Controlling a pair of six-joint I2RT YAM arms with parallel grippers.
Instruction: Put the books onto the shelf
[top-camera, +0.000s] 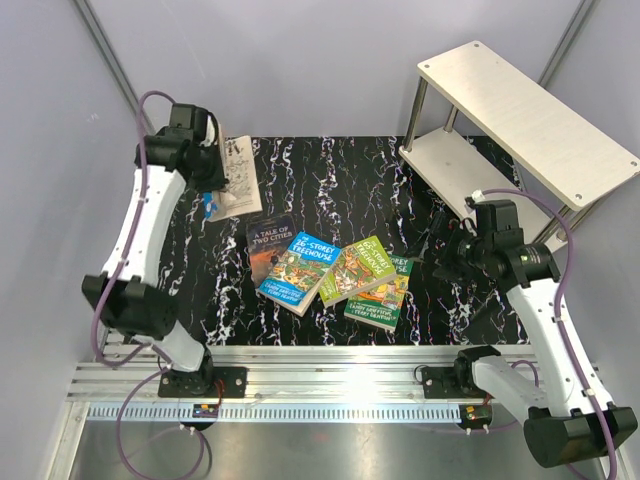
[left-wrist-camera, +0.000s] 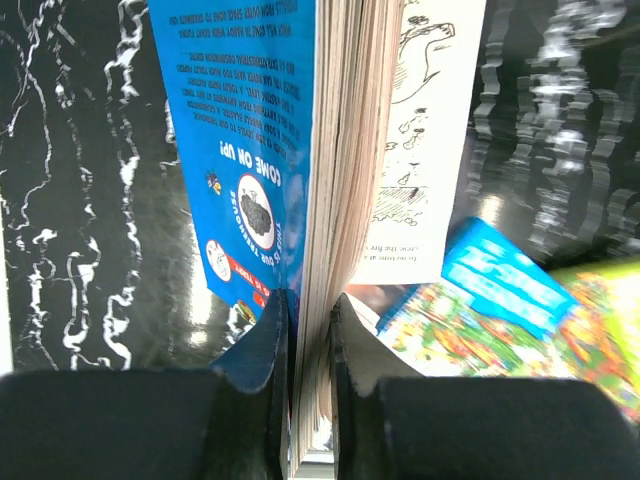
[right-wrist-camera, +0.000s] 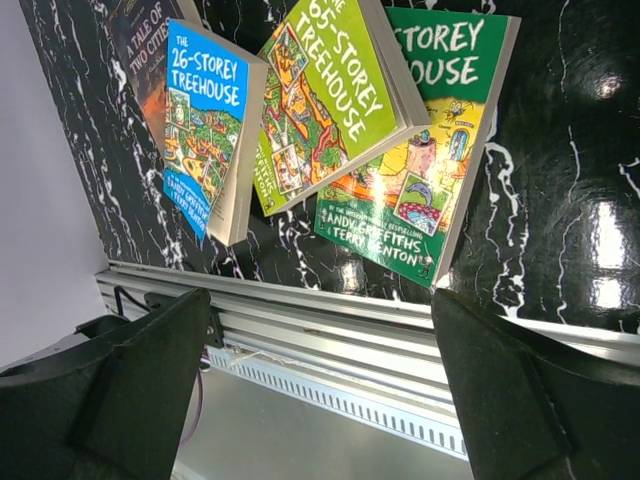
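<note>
Books (top-camera: 300, 272) are split between the desk (top-camera: 330, 180) and one gripper. Four lie face up in an overlapping row near the front middle of the black marbled desk. The Tale of Two Cities book (top-camera: 266, 243) is at the left, with the blue Treehouse book (top-camera: 298, 270) partly over it. The light green Treehouse book (top-camera: 357, 266) comes next, tilted, its right part over the dark green Treehouse book (top-camera: 383, 298).

The fifth, the emblem book (top-camera: 238, 170), is at the far left of the desk, well apart from the row. It is clenched edge-on in the left gripper (top-camera: 210, 188). Its blue cover and most of its pages sit between the fingers (left-wrist-camera: 262, 370), while one illustrated page hangs loose to the side.

The right gripper (top-camera: 447, 245) is spread wide and grasps nothing. It hovers just right of the row, in front of the shelf (top-camera: 520, 110), which stands at the far right corner.
</note>
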